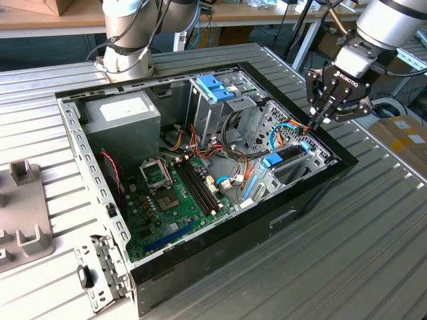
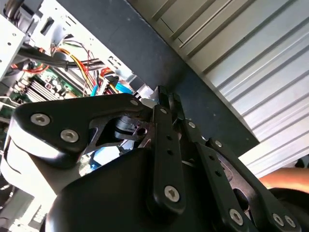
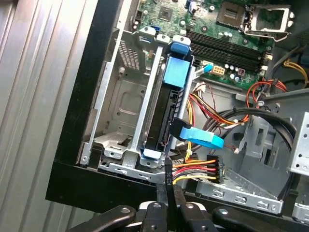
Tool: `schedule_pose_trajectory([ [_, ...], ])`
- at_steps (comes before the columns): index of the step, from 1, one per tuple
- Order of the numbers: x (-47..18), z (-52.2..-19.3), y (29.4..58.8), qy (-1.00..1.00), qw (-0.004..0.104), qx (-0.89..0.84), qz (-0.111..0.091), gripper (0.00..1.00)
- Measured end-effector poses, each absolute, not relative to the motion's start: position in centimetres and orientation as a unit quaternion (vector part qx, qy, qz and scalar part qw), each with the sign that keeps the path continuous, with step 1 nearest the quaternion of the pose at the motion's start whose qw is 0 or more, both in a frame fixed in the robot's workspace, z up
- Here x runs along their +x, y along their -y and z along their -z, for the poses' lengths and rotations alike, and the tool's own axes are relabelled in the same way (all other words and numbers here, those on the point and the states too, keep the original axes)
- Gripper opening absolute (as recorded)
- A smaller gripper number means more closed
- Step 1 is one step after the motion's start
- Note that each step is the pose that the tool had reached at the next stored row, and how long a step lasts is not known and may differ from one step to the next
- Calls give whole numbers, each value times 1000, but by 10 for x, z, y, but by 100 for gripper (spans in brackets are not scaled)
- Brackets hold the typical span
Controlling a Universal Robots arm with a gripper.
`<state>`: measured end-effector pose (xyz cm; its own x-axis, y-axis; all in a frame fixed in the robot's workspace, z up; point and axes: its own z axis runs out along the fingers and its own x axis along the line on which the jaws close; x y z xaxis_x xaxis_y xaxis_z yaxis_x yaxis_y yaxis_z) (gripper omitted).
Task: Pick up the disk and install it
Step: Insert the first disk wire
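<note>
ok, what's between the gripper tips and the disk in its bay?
In the first wrist view, only the bay's metal edge and the case's black rim separate the gripper from the disk; the red-yellow cable connector sits beside the tips.

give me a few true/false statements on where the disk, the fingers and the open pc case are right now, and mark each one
1. The disk sits in the metal bay at the corner of the case. True.
2. The gripper carries the disk in the air above the table. False: its fingers are pressed together with nothing between them, at the bay's edge.
3. The case lies open with the motherboard showing. True.
4. The grey power supply lies outside the case on the table. False: it sits inside the case.
5. A blue tab sticks out beside the disk. True.
</note>
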<state>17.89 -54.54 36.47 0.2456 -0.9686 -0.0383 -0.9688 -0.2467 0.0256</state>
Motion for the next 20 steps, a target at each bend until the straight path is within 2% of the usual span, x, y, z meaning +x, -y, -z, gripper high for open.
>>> schedule_pose_trajectory([
  [20,178,-364,545,-708,5,-706,-23,16],
])
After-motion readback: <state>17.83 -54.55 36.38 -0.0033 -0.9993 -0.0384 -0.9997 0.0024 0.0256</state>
